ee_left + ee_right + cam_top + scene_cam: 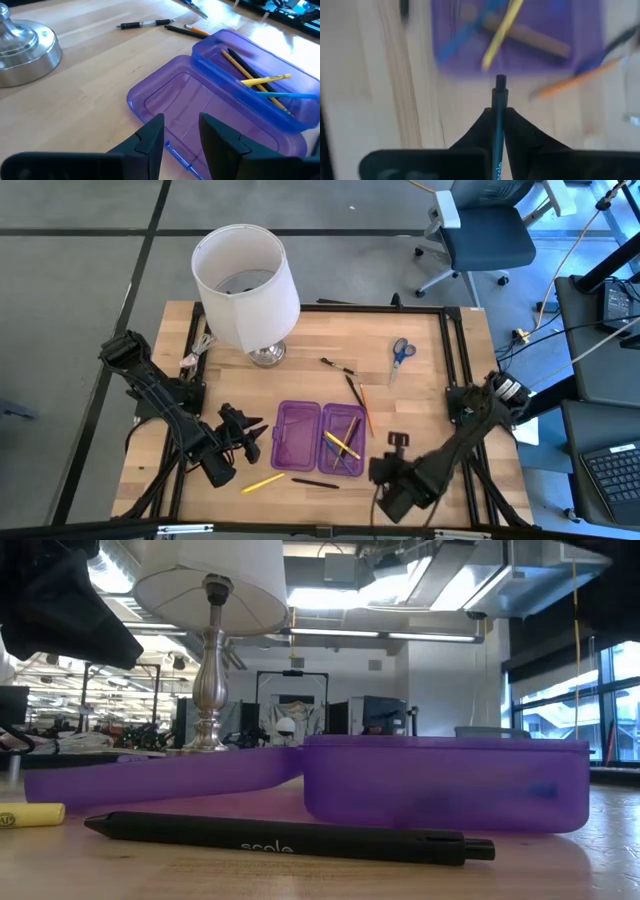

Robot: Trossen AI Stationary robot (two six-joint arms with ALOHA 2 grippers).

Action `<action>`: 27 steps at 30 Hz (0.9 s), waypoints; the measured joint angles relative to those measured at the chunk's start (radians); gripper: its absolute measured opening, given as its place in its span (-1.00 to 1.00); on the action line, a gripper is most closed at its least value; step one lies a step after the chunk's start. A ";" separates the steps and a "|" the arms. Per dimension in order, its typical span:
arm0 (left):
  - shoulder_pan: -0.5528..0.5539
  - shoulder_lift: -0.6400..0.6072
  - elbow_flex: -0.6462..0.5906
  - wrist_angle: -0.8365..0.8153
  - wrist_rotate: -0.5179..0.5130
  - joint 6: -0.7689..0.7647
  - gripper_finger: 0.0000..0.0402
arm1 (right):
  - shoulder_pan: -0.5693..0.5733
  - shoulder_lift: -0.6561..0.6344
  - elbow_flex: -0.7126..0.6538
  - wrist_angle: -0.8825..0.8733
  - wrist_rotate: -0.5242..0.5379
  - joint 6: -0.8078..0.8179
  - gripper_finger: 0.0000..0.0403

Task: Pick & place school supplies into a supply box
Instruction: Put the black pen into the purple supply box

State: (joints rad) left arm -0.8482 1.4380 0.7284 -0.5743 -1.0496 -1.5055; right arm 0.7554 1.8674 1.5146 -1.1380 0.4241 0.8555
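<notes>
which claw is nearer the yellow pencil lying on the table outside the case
Left. The left claw hovers just above-left of the yellow pencil; the right claw, gripping a dark blue-green pen, sits beyond the purple case.

wooden table (420, 340) bears lamp (247, 290), purple case (297, 434) (open), scissors (400, 352), loose pens.

The high camera looks down at a slant on the whole wooden bench (420, 370). The low camera sits at bench height, close before the translucent purple plastic case (440, 785). Each wrist camera looks forward past its own pincer at that same case (200, 95).
</notes>
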 joint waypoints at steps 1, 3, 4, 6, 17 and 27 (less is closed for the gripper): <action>0.000 0.000 0.000 0.002 0.001 0.000 -0.42 | -0.021 -0.008 0.017 0.024 0.018 -0.013 -0.84; 0.000 0.000 0.000 0.003 0.006 0.000 -0.42 | -0.064 -0.024 0.041 0.085 0.045 -0.054 -0.81; 0.000 0.000 0.000 0.003 0.011 0.000 -0.42 | -0.088 -0.029 0.047 0.127 0.048 -0.079 -0.81; 0.000 0.000 0.000 0.004 0.030 0.000 -0.42 | -0.140 -0.034 0.049 0.227 0.043 -0.133 -0.80; -0.001 0.000 0.000 0.017 0.085 0.000 -0.42 | -0.367 0.015 0.049 0.408 -0.109 -0.273 -0.79; -0.002 0.000 0.000 0.044 0.140 0.000 -0.42 | -0.397 0.036 -0.020 0.414 -0.145 -0.195 -0.81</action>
State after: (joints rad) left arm -0.8501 1.4380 0.7284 -0.5298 -0.9100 -1.5055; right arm 0.3580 1.9030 1.4948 -0.7236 0.2794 0.6603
